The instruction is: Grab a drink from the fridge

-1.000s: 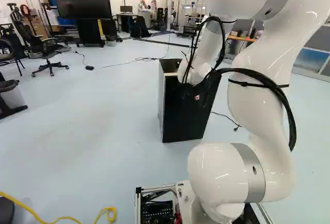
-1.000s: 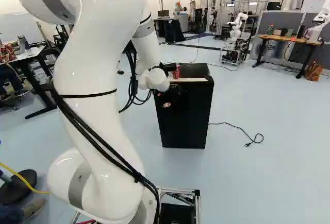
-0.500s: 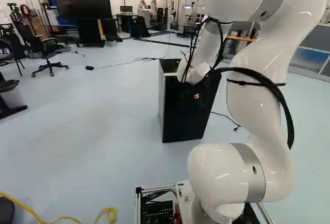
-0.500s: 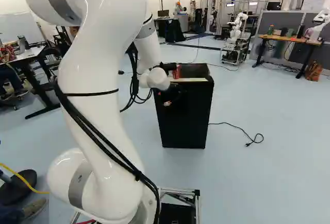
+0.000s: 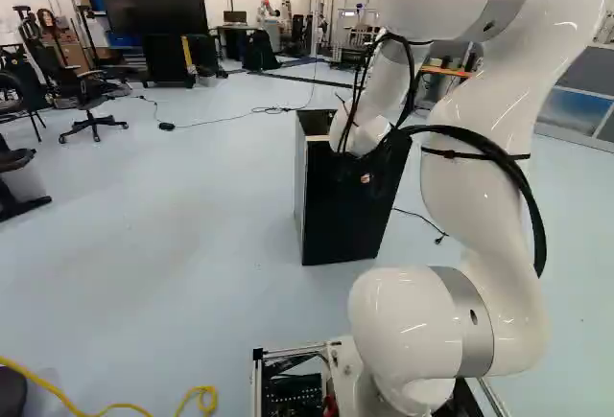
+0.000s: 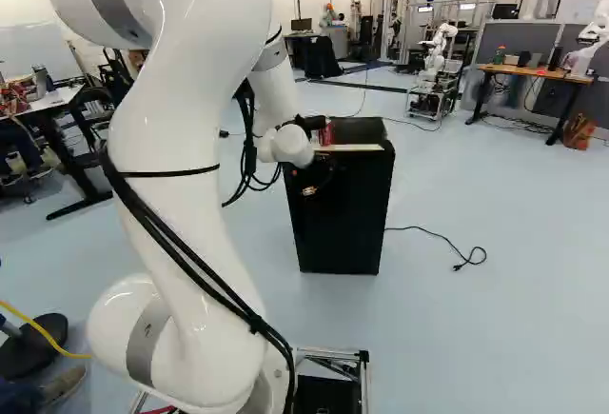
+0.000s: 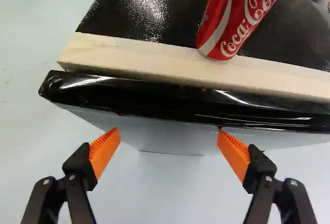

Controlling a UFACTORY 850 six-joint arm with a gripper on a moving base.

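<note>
A: Where do we stand in our bid to grab a drink?

B: At the approach, we judge. Our white arm (image 6: 176,152) reaches over to the black fridge (image 6: 343,224), which stands on the pale floor (image 5: 144,244), and our pincer (image 7: 166,135) is spread wide at its upper edge, orange pads (image 7: 104,152) well apart, nothing gripped.

A: And the drink?

B: We see a red can (image 7: 234,20) on top of the fridge, at the wooden strip (image 7: 154,59) that runs along the glossy black rim (image 7: 180,100). It is ahead of our pincer and off to one side, outside the gap between the pads.

A: So what can we count as done?

B: The arm is at the fridge and the pincer is ready to take something. No drink is in our grasp, and we see no door standing open.

A: What remains?

B: Nearly all the handling. If that can is the drink wanted, we must line up with it, close on it, lift it and carry it clear. If one inside is meant, the door comes first, and we cannot tell what the fridge holds.

A: How far along, then?

B: Early, by our reckoning: in reach of the fridge, with the grab itself not yet made.
</note>
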